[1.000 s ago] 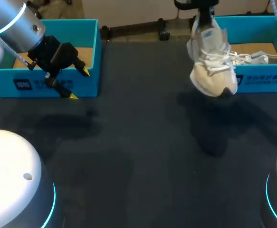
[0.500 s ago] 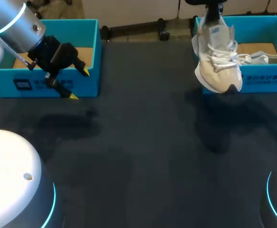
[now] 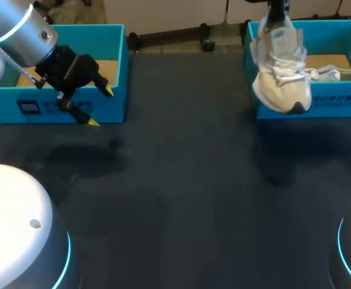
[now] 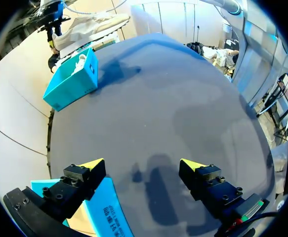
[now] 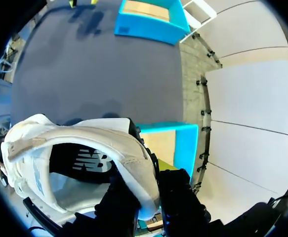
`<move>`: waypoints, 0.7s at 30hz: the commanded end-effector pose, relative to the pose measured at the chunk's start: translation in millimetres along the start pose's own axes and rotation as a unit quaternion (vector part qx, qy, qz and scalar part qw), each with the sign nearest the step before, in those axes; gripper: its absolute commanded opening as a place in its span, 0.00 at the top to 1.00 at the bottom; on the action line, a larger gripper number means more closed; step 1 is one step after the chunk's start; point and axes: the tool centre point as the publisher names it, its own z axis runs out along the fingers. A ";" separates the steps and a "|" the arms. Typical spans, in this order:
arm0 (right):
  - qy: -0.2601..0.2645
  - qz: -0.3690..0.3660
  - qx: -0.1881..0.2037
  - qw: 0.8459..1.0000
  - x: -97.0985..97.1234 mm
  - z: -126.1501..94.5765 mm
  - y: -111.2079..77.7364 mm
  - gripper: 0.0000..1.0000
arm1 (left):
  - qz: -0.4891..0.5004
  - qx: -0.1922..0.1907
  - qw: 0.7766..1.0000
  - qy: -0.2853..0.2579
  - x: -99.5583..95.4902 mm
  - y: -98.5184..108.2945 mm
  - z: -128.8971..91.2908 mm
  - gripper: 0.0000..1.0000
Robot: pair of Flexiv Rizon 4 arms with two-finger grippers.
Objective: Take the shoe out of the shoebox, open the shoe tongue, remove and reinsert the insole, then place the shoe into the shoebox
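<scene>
Pinching the shoe (image 3: 280, 81), the right gripper (image 5: 149, 197) hangs.

Shoe (image 3: 280, 75) over right shoebox (image 3: 335, 103) (front edge)

You can't see the yellow tips of your right fingers (image 5: 181, 200) in the head view: the shoe (image 5: 79, 143) covers them. The shoe also hides part of the second shoe (image 3: 338, 73).

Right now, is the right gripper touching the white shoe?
Touching. The right wrist view shows the right gripper shut on the shoe, with the shoe's upper edge pinched between both fingers.
</scene>
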 end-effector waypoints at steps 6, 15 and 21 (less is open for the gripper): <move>0.015 -0.009 0.019 1.000 -48.2 34.6 -56.6 1.00 | 0.001 -0.002 1.000 -0.001 1.6 -0.3 -0.3 0.00; 0.015 -0.007 0.056 0.998 -85.3 58.1 -103.2 1.00 | 0.001 -0.002 1.000 -0.001 1.6 -0.3 -0.3 0.00; 0.014 0.010 0.073 0.997 -107.1 76.3 -137.4 1.00 | 0.001 -0.002 1.000 -0.001 1.6 -0.3 -0.3 0.00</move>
